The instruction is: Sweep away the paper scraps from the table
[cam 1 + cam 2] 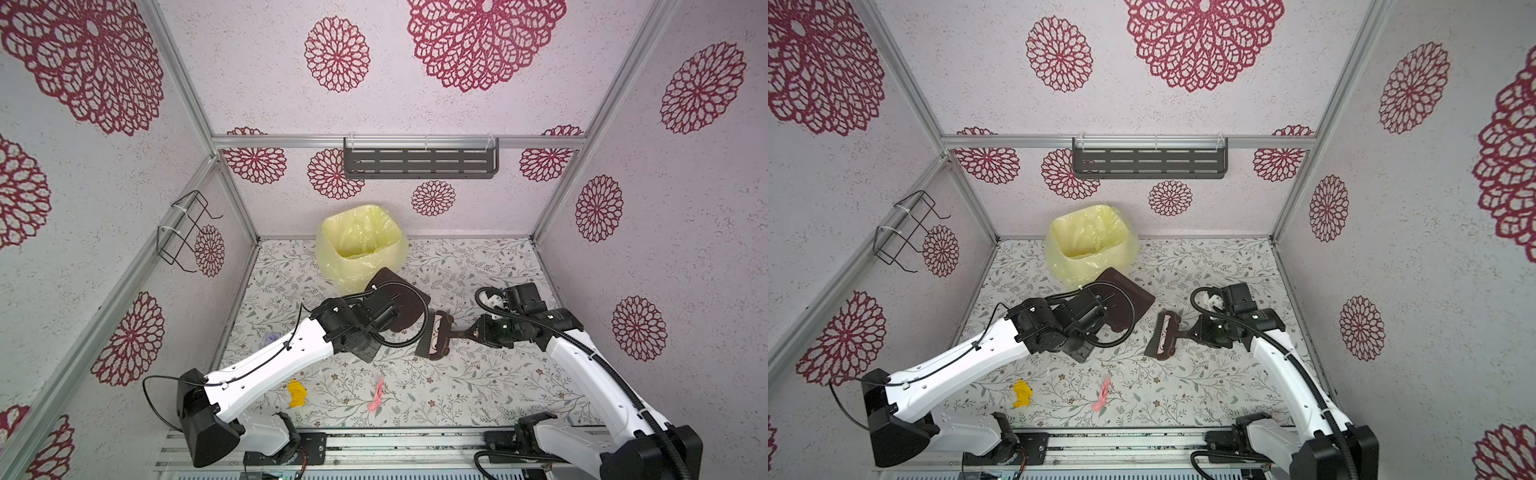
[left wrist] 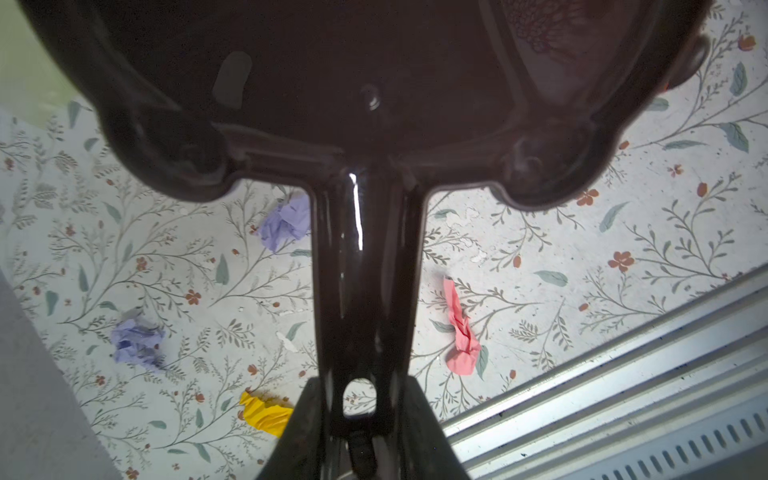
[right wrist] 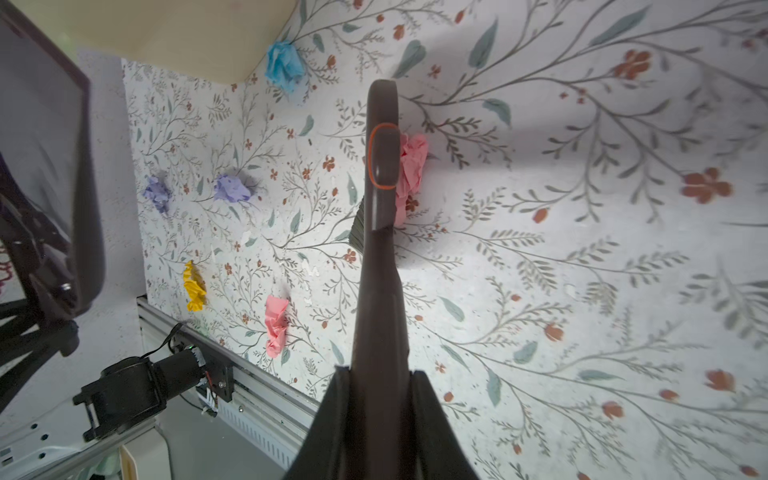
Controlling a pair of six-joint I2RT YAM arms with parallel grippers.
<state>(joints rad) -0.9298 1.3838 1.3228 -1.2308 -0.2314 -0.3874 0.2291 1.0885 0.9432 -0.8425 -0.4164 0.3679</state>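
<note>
Left gripper: clamped on the long handle of the glossy dark-brown plastic dustpan, one finger on each side of the handle.
Dustpan: centre of both top views, just below and right of the bin, its upper corner overlapping the bag.
Right gripper: closed tight on the handle of the small brown hand brush, which has a cartoon face on its head.
Brush: right of centre in both top views, head towards the dustpan, close to it but apart.
Bin: small waste bin lined with a pale yellow plastic bag, at the upper middle of the white leaf-printed table.
Paper scraps, top views: a yellow crumpled wad and a pink twisted wad lie in the lower middle, near the table's front edge, well apart from each other.
Paper scraps, left wrist view: two lilac wads lie on the table beside the dustpan handle.
Paper scraps, right wrist view: a light blue wad sits just beside the bag; another pink wad lies against the brush head, partly hidden by it.
</note>
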